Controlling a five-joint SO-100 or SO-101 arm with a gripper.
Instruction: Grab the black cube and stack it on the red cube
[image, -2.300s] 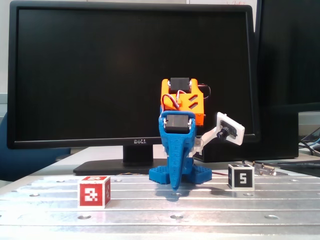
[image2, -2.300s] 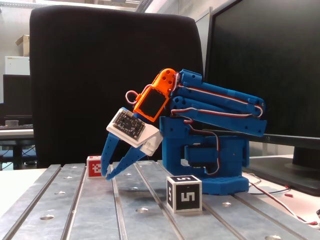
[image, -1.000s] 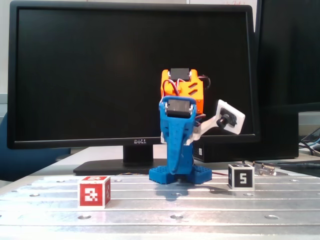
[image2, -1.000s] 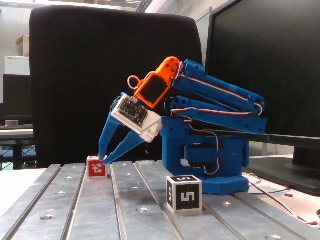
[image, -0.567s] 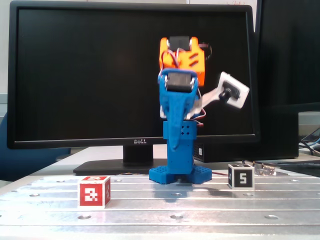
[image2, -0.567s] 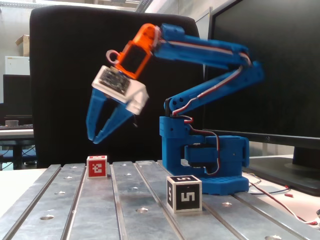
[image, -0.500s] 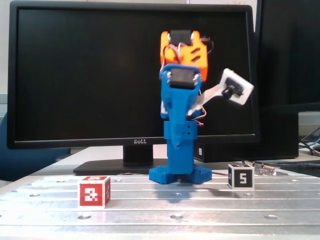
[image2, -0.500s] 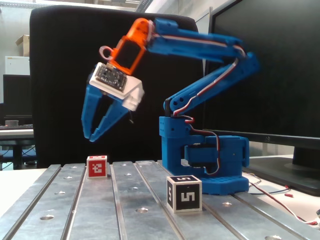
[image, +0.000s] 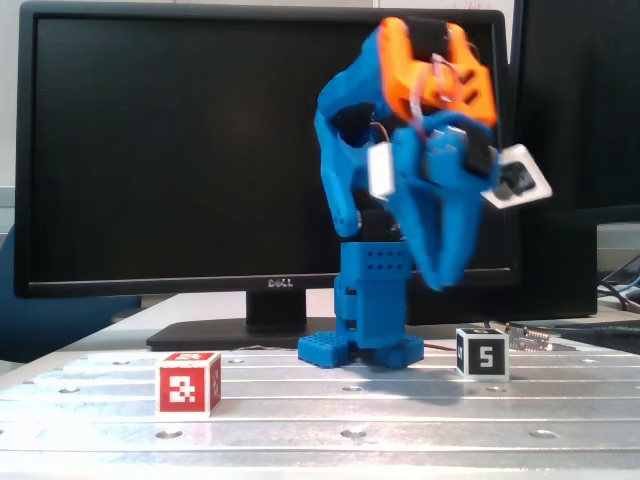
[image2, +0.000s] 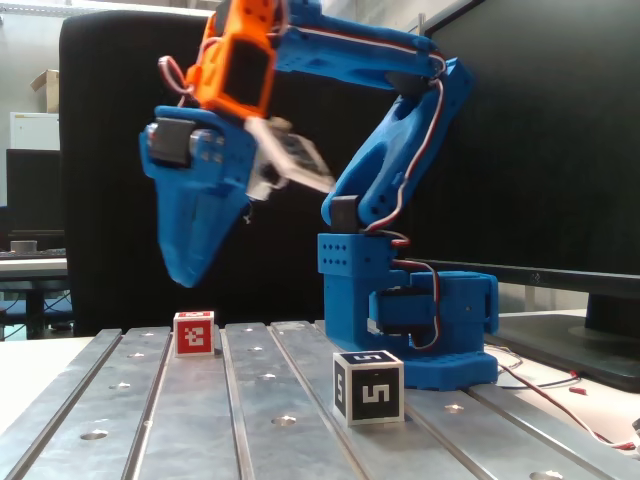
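The black cube (image: 482, 353) with a white 5 marker sits on the metal table, right of the blue arm base (image: 360, 345) in a fixed view and nearest the camera (image2: 368, 387) in the other. The red cube (image: 188, 383) rests at the front left, and appears farther back on the left (image2: 194, 333) in the other fixed view. My gripper (image: 440, 282) hangs raised in the air, tips pointing down, up and left of the black cube. It hovers on the black cube's side. Its blue fingers overlap as one mass, and nothing shows between them.
A large Dell monitor (image: 260, 150) stands behind the arm base. A black chair back (image2: 200, 120) fills the background in the other fixed view. Red-and-white cables (image2: 560, 395) trail off the base at the right. Grooves and screw holes run across the metal table (image: 350, 420).
The arm has lifted from near the table to well above it. It has swung toward the black cube's side, and the wrist has rolled. Neither cube has moved.
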